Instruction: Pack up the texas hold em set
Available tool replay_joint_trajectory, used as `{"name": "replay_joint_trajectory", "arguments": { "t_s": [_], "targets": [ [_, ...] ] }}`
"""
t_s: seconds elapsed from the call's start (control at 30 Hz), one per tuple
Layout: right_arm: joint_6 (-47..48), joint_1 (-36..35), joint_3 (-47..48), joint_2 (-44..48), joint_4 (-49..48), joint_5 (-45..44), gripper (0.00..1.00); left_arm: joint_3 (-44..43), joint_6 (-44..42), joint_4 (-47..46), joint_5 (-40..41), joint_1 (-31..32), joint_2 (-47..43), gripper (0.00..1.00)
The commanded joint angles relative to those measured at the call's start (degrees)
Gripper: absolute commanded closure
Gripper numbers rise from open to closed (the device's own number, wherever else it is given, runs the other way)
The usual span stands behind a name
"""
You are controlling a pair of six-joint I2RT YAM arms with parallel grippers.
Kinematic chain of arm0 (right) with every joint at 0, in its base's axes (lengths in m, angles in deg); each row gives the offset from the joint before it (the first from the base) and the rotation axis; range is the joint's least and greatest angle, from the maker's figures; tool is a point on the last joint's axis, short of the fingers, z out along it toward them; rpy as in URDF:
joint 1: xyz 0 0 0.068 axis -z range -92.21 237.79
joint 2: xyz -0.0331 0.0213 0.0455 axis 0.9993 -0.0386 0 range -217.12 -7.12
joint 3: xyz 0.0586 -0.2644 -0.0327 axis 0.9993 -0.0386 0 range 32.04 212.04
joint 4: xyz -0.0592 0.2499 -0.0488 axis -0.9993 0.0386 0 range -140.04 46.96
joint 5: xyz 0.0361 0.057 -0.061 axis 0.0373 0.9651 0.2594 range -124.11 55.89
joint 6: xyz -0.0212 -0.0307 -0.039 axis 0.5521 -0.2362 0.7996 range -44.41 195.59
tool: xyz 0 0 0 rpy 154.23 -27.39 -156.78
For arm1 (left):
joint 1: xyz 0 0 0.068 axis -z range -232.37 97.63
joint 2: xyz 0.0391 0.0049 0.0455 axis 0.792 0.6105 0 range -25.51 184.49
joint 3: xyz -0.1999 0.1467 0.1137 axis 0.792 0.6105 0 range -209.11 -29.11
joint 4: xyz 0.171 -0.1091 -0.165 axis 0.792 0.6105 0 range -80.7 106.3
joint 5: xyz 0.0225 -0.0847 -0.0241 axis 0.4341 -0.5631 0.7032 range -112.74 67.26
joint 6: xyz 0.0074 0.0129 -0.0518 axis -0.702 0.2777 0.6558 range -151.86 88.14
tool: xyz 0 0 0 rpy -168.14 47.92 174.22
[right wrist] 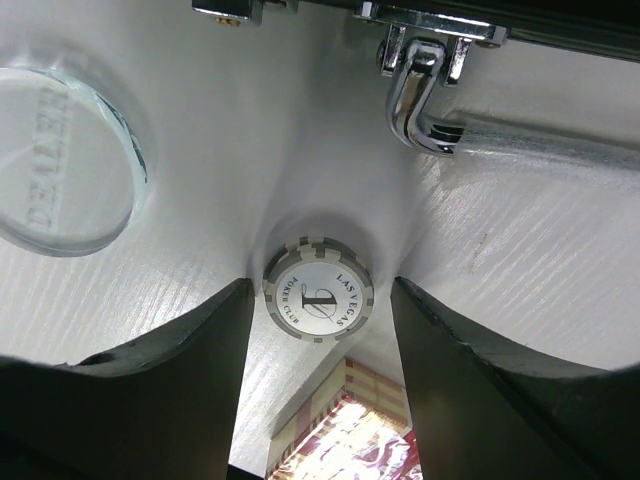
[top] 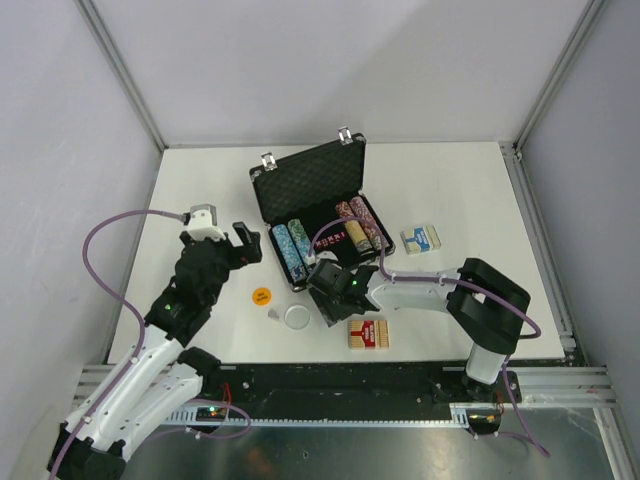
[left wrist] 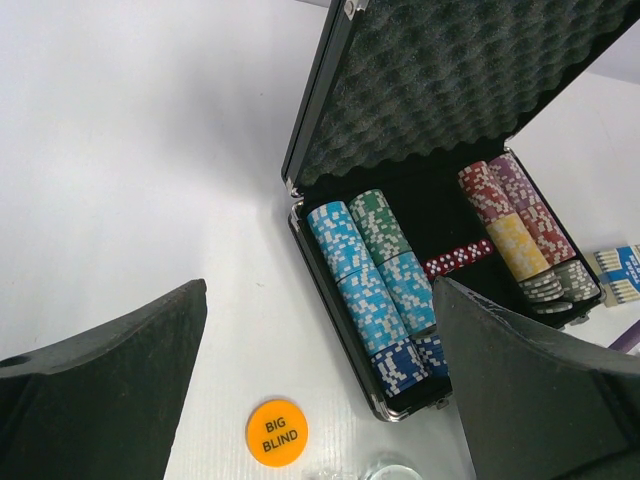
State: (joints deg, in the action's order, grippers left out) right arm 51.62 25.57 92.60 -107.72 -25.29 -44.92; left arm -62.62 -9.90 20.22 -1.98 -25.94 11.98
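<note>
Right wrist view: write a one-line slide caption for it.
Open right end effector straddles a Las Vegas poker chip flat on the table, clear dealer button nearby.

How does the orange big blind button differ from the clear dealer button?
The big blind button is opaque orange with black lettering; the dealer button is clear with faint lettering. The dealer button looks larger than the big blind button. Both are round, flat on the table.

White table [top: 440, 190] inside grey-walled enclosure [top: 330, 60]; aluminium corner posts [top: 124, 75]; black strip [top: 350, 378] along near edge
</note>
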Motion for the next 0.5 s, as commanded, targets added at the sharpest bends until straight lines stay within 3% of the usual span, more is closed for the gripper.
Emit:
{"name": "replay_joint_trajectory", "arguments": {
  "t_s": [0.0,0.17,0.33,0.47],
  "targets": [
    [-0.10,0.21,-0.25,-1.55,-0.86,1.15,0.37,-0.01,-0.42,-0.75,-0.10,-0.26,-0.03,0.00],
    [0.44,0.14,-0.25,-2.68,-0.86,1.07,0.43,-0.27,-0.49,-0.79,-0.01,-0.33,0.22,0.00],
    [0.69,-0.19,-0.20,-3.10,-0.35,1.12,0.61,-0.69,-0.44,-0.74,0.51,-0.33,-0.02,0.00],
    [1.10,-0.42,-0.26,-2.86,-0.26,0.42,0.69,-0.88,-0.47,-0.75,0.60,-0.33,0.07,0.00]
  ]
}}
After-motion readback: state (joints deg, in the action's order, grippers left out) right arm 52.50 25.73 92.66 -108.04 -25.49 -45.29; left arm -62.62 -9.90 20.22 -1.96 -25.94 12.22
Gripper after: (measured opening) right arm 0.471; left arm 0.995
